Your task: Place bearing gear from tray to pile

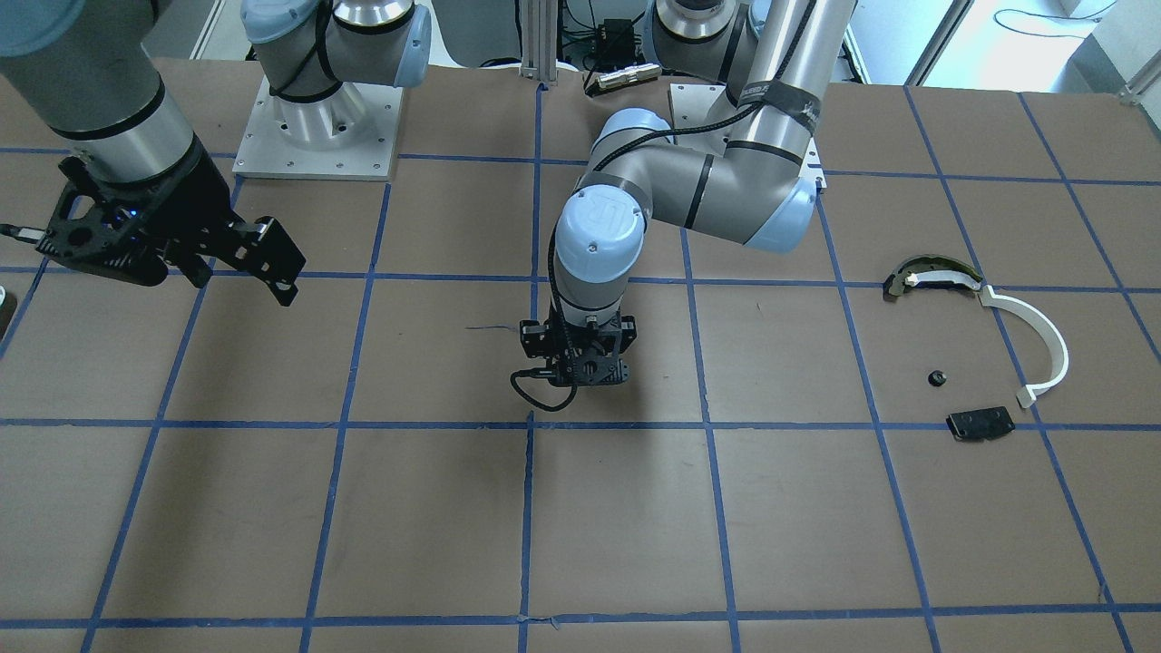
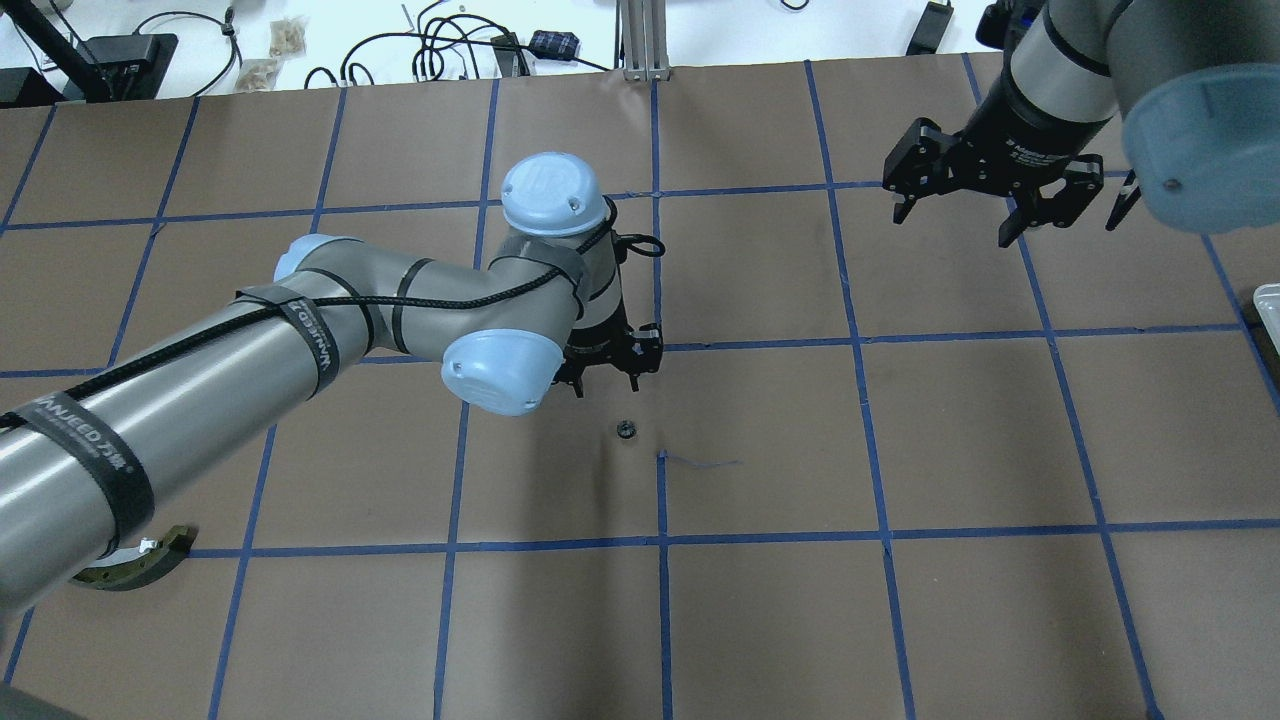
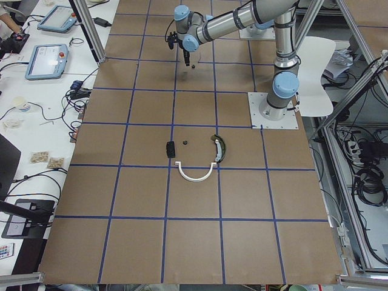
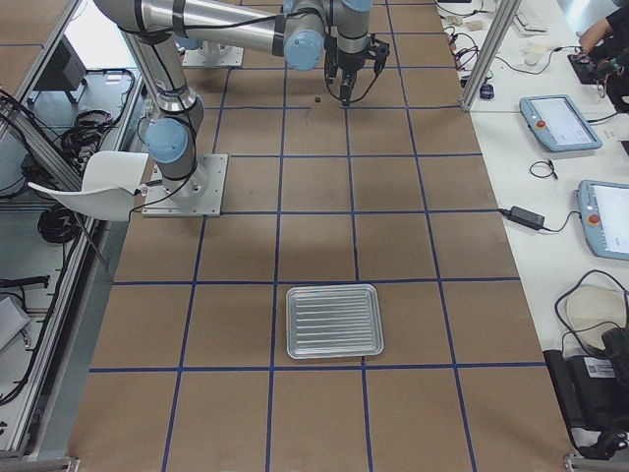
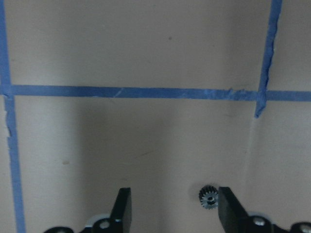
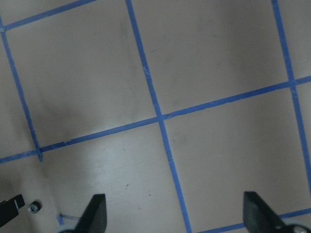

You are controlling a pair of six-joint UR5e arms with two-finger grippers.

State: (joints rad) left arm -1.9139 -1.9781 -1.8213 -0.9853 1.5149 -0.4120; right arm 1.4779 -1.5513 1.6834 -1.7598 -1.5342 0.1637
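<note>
The bearing gear [image 2: 626, 431], a small dark toothed wheel, lies on the brown table near its middle, far from the tray and the pile. In the left wrist view the gear [image 5: 209, 198] sits between the fingers, close to the right finger [image 5: 227, 206]. My left gripper [image 5: 174, 192] is open and hovers over it, fingers pointing down [image 2: 607, 375]. The pile shows in the front-facing view: a white arc [image 1: 1034, 340], an olive-edged curved piece [image 1: 930, 277], a black plate [image 1: 980, 423]. My right gripper [image 2: 955, 215] is open and empty, raised, away from the gear.
The ribbed metal tray [image 4: 334, 321] lies empty toward the table's right end; its corner shows in the overhead view [image 2: 1268, 305]. A small black part [image 1: 937, 377] lies within the pile. Blue tape lines grid the table. Both arm bases stand at the robot's edge.
</note>
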